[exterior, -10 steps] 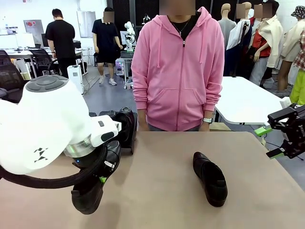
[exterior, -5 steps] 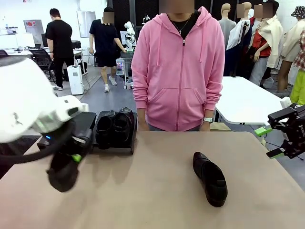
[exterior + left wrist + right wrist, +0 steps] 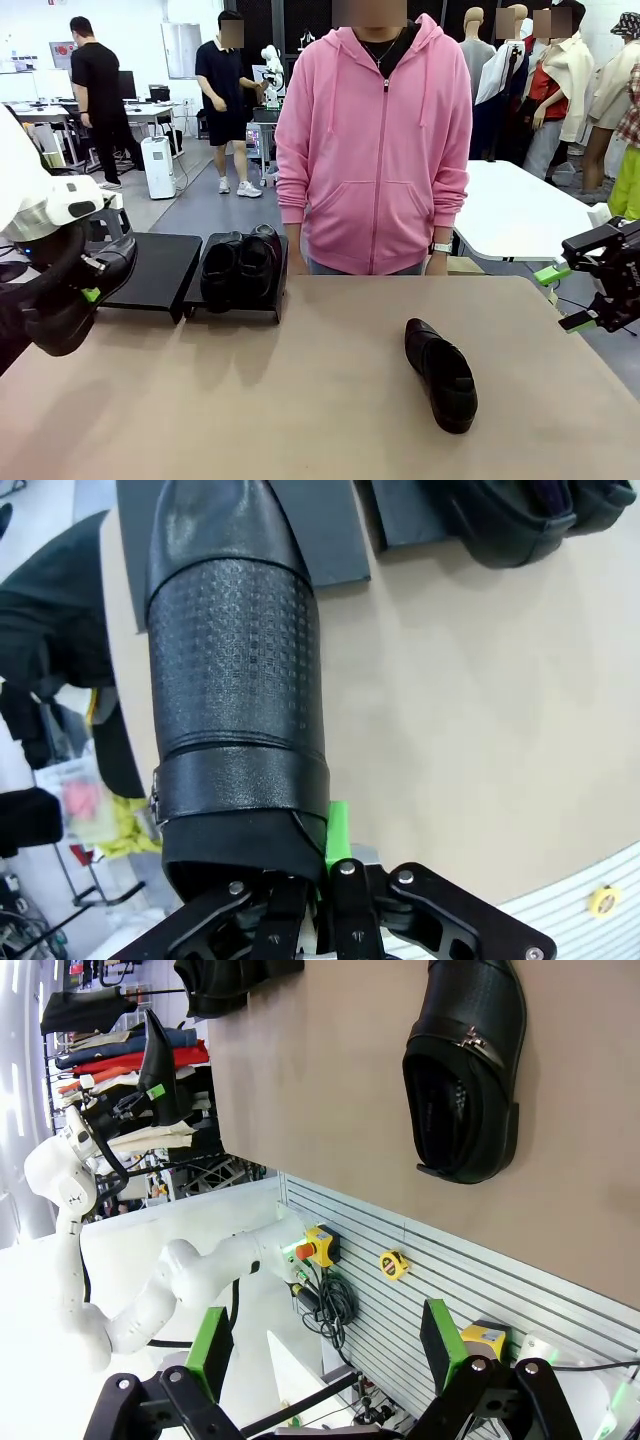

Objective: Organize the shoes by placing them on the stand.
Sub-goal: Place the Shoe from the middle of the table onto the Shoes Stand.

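Observation:
My left gripper [image 3: 88, 295] is shut on a black glossy shoe [image 3: 70, 312], held in the air at the table's far left, just left of the stand's empty panel [image 3: 150, 268]. In the left wrist view the shoe [image 3: 235, 680] points away from the gripper [image 3: 325, 875] toward that panel [image 3: 335, 540]. Two shoes [image 3: 240, 265] sit side by side on the stand's right panel. Another shoe [image 3: 440, 375] lies on the tabletop right of centre. My right gripper [image 3: 563, 296] hangs open off the table's right edge, and its wrist view shows that shoe [image 3: 465, 1070] beyond the green fingers [image 3: 210, 1345].
A person in a pink hoodie [image 3: 375, 150] stands at the far side, hands down behind the table edge [image 3: 400, 278]. A white table [image 3: 510, 215] stands behind on the right. Other people walk in the background.
My left arm has swung left and back with the shoe, from over the table's front left to beside the stand's empty panel. The right arm and the lying shoe have not moved.

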Controlling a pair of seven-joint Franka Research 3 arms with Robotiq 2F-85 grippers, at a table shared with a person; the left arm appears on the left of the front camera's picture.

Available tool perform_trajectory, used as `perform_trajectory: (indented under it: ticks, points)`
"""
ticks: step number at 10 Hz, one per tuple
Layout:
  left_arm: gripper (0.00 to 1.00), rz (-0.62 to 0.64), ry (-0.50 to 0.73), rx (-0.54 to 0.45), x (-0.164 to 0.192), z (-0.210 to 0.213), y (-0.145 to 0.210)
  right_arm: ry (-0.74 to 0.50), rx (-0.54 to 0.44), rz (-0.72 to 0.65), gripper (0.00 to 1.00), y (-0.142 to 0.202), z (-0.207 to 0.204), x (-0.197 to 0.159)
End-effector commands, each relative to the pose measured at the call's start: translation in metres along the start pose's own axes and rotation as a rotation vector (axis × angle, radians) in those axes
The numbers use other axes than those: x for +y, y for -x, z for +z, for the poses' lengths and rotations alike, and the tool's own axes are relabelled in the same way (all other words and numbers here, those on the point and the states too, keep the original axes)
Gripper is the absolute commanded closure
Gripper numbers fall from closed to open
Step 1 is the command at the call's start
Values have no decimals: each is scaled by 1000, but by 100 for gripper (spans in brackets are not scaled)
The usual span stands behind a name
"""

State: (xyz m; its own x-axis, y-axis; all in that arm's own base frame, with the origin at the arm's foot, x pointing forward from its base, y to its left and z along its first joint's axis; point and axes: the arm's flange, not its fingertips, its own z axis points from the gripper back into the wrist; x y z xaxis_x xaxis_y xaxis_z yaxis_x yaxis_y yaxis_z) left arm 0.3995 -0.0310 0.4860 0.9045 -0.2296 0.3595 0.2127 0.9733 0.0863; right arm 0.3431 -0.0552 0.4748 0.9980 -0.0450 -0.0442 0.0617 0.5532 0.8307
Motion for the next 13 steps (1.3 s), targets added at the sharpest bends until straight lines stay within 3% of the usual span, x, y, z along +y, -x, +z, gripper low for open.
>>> perform_trajectory:
  ticks: [1,3,4,5,7,10,13]
  points:
    - [100,7,22,-11,-12,11,6,-6,4,27,0,-1,3,0]
    - [100,-3,7,2,-4,1,1,-6,4,27,0,-1,3,0]
    - [100,-3,3,32,-10,-6,-21,-6,4,27,0,-1,3,0]
    - [100,106,-18,55,3,-8,-61,-6,4,27,0,-1,3,0]
    - [100,97,-37,-11,7,-13,-131,-6,4,27,0,-1,3,0]
    - [100,146,-163,-9,18,-56,-210,-6,4,27,0,-1,3,0]
    - [100,181,-189,-5,31,-94,-238,-6,4,27,0,-1,3,0]
